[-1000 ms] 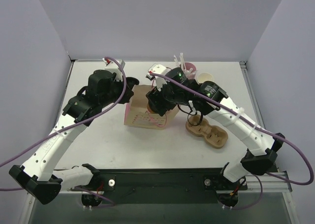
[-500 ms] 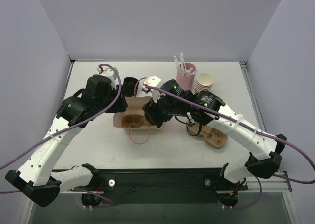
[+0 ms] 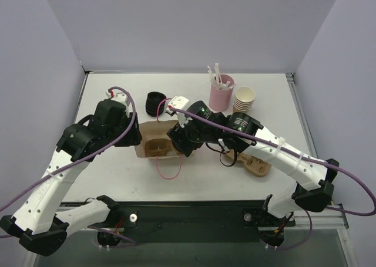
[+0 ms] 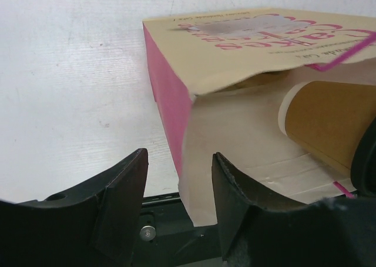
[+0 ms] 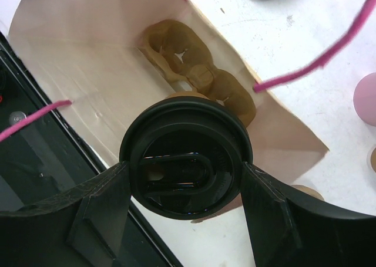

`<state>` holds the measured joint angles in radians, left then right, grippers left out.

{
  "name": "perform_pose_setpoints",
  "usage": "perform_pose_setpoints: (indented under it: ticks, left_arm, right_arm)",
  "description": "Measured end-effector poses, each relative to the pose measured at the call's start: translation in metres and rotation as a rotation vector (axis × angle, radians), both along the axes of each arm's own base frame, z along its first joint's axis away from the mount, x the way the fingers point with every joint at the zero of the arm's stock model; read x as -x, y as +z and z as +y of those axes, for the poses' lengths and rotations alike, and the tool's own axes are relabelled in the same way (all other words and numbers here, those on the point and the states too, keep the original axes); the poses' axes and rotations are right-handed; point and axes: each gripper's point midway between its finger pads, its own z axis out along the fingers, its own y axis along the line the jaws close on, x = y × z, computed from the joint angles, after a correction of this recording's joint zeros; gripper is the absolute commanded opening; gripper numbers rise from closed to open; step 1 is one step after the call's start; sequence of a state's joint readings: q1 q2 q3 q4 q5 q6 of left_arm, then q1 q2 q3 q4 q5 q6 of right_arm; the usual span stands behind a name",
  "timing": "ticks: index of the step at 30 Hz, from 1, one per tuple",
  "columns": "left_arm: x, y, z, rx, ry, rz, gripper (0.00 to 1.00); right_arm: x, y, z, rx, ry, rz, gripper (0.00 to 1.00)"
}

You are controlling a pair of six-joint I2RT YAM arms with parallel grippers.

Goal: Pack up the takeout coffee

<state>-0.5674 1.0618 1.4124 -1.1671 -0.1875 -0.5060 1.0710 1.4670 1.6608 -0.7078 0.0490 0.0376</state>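
Quick note from the remote station: versus a second ago the paper bag (image 4: 247, 50) has come off its spot further back on the tabletop (image 3: 205, 182) and now sits nearer my side with its mouth pulled wide, so the cup carrier (image 5: 188, 67) inside it shows, which it did not at first. Both arms shifted with it, and the stack of black lids (image 3: 155, 102) behind is now uncovered in the top view. The right gripper (image 5: 185, 185) is clamped on the takeout coffee (image 5: 185, 161), fingers on either side just under the black lid. The cup hangs over the open bag, and in the left wrist view its brown wall already looks to be inside the mouth. It is not seated: the carrier's pockets lie just beyond it, empty. The left gripper (image 4: 179, 158) has its fingers apart with the bag's mouth edge standing between them, near one finger (contact unclear, so I call it steadying, not pinching). One pink handle loop (image 3: 169, 168) sticks out above the tabletop toward the near edge. A second carrier (image 3: 254, 162) lies off to the right, untouched. My read is that the bag is now presented properly and the packing is midway. Next the cup needs lining up over a pocket and lowering straight, since a tilt could catch the bag wall or a handle.
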Motion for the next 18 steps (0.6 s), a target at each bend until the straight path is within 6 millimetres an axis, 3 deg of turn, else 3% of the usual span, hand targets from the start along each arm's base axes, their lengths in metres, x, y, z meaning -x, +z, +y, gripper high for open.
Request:
perform_pose_setpoints:
  ticks: [4,8,11,18]
  left_arm:
    - [0.008,-0.007,0.004,0.002,0.011,0.014,0.57]
    - [0.004,-0.011,0.006,-0.006,0.041,0.029,0.47]
    - [-0.002,-0.017,0.003,0.000,0.051,0.054,0.28]
    - [0.000,-0.025,-0.010,0.056,-0.007,0.054,0.05]
  right_arm:
    - [0.005,-0.002,0.003,0.001,0.005,0.005,0.49]
    - [0.007,-0.005,0.004,0.005,0.000,0.006,0.49]
    - [0.007,-0.008,0.003,0.011,-0.014,0.012,0.49]
    - [0.003,-0.021,-0.001,0.034,-0.056,0.008,0.49]
